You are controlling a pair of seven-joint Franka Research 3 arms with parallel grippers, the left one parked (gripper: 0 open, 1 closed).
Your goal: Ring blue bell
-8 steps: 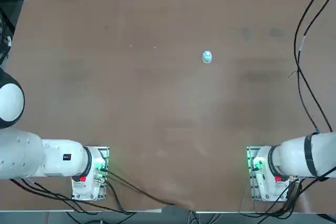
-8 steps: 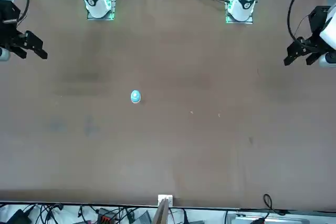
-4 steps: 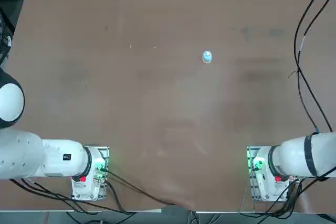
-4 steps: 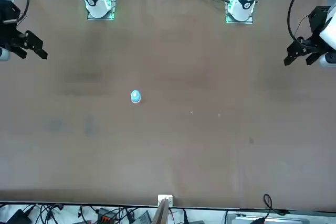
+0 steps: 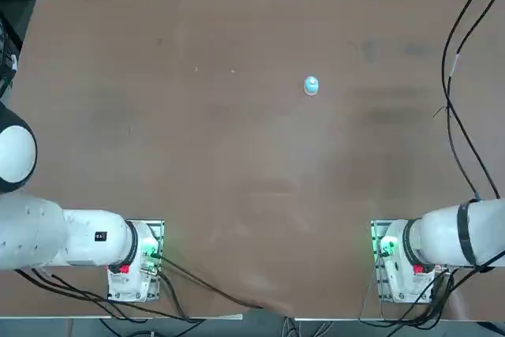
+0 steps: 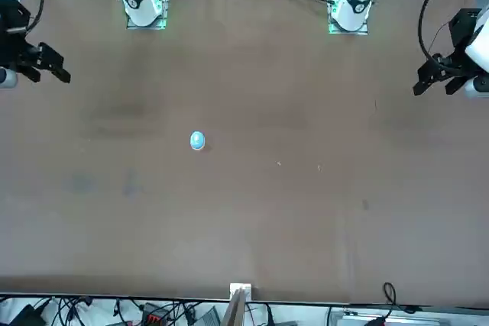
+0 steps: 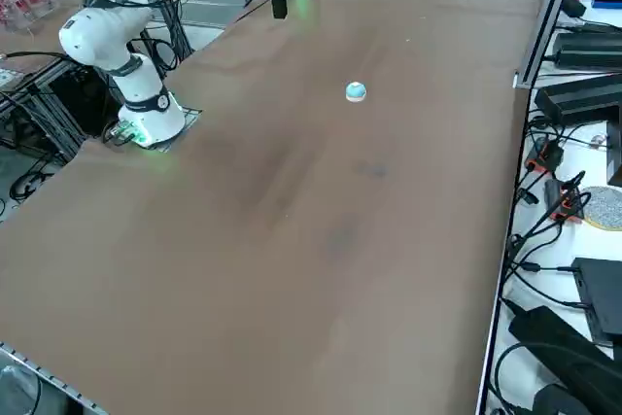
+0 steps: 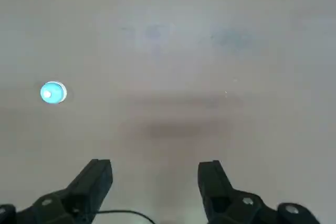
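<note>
The blue bell (image 5: 311, 86), a tiny light-blue dome with a pale top button, stands alone on the brown table (image 5: 237, 163); it also shows in the front view (image 6: 197, 140), the right side view (image 7: 356, 92) and the right wrist view (image 8: 53, 92). My right gripper (image 6: 47, 72) hangs high over the table's side edge, well apart from the bell. In the wrist view the right gripper (image 8: 155, 174) is open, nothing between its black fingers (image 8: 98, 174), and the bell lies off to one side ahead of them. The gripper's fingertips show at the top edge of the top view.
The right arm's base (image 5: 406, 262) is bolted at the table's near edge, its cable (image 5: 454, 108) running along the right side. Cables and boxes (image 7: 573, 94) line the far edge. The parked left arm (image 5: 47, 230) stays at the left.
The right gripper has shifted very slightly in the front view. The bell has not moved.
</note>
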